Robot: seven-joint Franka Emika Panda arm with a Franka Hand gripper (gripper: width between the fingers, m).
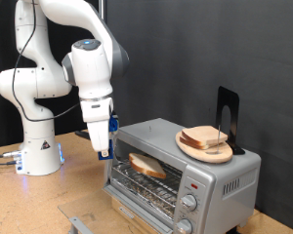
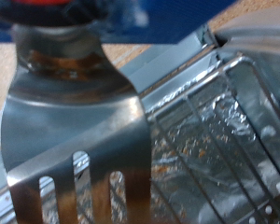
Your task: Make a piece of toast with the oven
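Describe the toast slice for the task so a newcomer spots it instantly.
Find the silver toaster oven at the exterior view's lower right. Inside, past its open glass door, a single slice of toast lies on the wire rack. Unlike the bread slices stacked on the plate atop the oven, it lies alone.

No lettering, brand name or number can be read in either view. A small dark triangular sign sits on the white robot base (image 1: 41,154) at the exterior view's left, its content too small to make out. The oven's (image 1: 182,174) knobs carry no legible markings.
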